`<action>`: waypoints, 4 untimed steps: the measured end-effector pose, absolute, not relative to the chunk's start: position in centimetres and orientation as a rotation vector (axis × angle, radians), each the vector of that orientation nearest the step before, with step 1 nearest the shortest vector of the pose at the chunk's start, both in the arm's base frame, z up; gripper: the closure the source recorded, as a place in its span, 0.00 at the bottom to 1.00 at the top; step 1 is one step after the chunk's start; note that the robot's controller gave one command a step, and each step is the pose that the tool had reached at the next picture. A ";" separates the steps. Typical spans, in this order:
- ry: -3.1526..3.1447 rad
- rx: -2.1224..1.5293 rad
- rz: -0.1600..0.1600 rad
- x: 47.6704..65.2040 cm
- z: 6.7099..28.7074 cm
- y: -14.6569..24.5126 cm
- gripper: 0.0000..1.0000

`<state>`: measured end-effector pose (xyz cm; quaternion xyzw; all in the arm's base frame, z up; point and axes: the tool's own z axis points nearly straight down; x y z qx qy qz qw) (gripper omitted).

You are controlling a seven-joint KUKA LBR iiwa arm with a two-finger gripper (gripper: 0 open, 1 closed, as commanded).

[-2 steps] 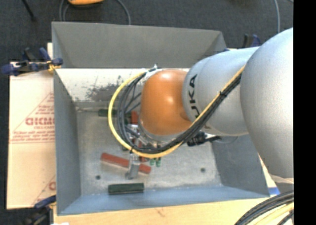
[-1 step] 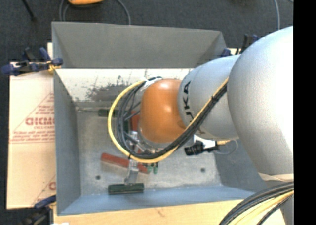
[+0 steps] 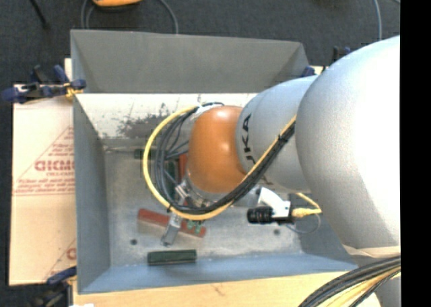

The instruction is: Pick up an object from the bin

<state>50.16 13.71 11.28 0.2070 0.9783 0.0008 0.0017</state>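
Silver-grey arm [image 3: 337, 130] with orange wrist cover [image 3: 212, 147] (yellow cable [image 3: 147, 157] looping).

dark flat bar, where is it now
In the camera view, the dark flat rectangular bar lies on the floor of the grey metal bin by its lower wall, left of centre, below the red flat piece.

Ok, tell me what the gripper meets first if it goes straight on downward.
Probably the red piece lying at the gripper's tip, or the bin floor just beside it; a green-and-red piece lies close on the other side. Depth is hard to judge.
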 end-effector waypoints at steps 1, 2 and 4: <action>3.072 0.642 0.001 51.9 7.8 13.0 0.00; 3.012 0.863 0.012 52.6 6.1 12.9 1.00; 2.998 0.916 0.010 52.6 6.5 12.9 1.00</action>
